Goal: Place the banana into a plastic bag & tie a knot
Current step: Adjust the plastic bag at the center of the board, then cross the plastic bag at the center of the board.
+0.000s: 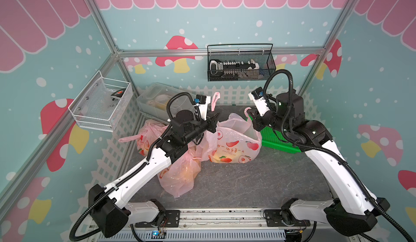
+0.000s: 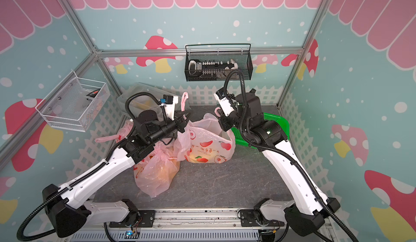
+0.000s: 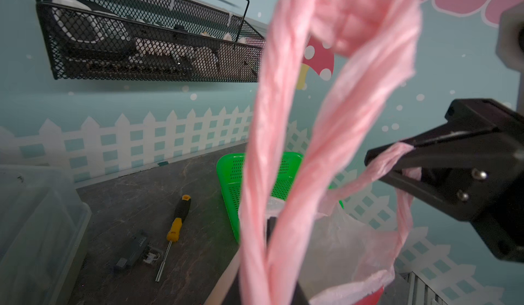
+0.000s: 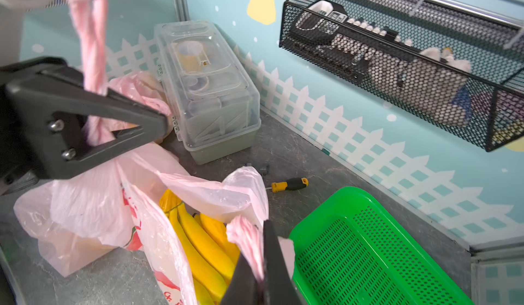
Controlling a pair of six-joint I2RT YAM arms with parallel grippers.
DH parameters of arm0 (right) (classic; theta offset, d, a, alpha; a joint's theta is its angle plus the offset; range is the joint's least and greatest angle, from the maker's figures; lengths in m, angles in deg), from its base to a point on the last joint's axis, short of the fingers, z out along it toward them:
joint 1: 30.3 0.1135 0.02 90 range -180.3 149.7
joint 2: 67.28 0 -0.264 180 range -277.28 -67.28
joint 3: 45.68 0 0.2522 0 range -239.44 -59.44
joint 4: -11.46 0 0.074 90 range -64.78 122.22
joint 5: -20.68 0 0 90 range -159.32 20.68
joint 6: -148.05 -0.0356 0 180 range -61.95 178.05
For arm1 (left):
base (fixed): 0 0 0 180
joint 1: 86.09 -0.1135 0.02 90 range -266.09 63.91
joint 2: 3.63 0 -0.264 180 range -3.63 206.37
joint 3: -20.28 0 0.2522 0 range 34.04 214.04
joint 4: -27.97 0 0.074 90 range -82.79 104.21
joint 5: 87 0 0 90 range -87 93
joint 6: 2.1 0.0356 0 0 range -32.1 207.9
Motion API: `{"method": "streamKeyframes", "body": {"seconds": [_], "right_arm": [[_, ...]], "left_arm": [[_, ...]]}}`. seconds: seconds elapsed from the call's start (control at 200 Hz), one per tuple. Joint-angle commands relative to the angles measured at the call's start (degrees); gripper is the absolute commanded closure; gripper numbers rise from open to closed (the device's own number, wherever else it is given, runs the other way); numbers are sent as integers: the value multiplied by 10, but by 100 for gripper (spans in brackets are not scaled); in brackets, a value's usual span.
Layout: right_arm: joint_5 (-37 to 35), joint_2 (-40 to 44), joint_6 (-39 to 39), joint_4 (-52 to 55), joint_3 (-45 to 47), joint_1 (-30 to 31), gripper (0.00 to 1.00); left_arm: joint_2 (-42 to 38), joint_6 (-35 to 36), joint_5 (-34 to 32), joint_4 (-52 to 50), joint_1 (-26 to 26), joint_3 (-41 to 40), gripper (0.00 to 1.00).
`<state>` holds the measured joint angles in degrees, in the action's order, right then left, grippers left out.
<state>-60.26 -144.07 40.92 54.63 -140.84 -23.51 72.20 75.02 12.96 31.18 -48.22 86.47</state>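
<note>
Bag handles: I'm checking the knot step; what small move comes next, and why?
Probably bring one handle across the other handle: the left gripper and right gripper each pinch one, apart and untied, with bananas already in the bag.

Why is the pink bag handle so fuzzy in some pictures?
Left wrist view: the bag handle hangs right by the lens, so it is blurred, while the screwdriver farther off is sharp. Right wrist view: the other handle by the lens is soft too; the banana looks crisp.
</note>
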Motion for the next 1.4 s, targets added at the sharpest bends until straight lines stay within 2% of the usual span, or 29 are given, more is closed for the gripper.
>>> {"method": "streamKeyframes", "body": {"seconds": [0.0, 0.07, 0.155, 0.26, 0.4, 0.495, 0.63, 0.72, 0.856, 1.011, 1.131, 1.296, 1.396], "right_arm": [[24, -7, 10, -31, -34, -1, 75], [17, -8, 18, -22, -45, 0, 93], [12, 9, 29, -15, -47, 6, 100], [-15, 31, 68, 31, -74, 46, 100], [-78, 42, 141, 104, -118, 140, 100], [-80, 37, 175, 139, -144, 197, 100], [-72, 37, 216, 145, -145, 246, 100], [-62, 28, 229, 142, -140, 262, 100], [-67, 15, 234, 125, -121, 275, 100], [-79, 29, 231, 84, -74, 278, 100], [-81, 40, 239, 57, -36, 278, 100], [-63, 36, 238, 44, -19, 278, 100], [-50, 41, 233, 33, -9, 279, 100]], "left_arm": [[-17, -2, 10, -8, -7, 0, 100], [-21, -6, 6, -16, -8, 2, 100], [-30, -15, -2, -34, -10, 12, 100], [-47, -28, -14, -58, -11, 30, 100], [-63, -44, -41, -100, -11, 74, 100], [-59, -54, -42, -123, -11, 110, 100], [-27, -70, -17, -148, -11, 158, 100], [11, -74, 24, -175, -11, 196, 100], [80, -54, 128, -226, -1, 252, 100], [122, -23, 140, -268, 23, 267, 100], [143, -16, 176, -285, 24, 266, 100], [148, 5, 215, -292, 30, 258, 100], [146, 12, 216, -299, 31, 253, 100]]}}
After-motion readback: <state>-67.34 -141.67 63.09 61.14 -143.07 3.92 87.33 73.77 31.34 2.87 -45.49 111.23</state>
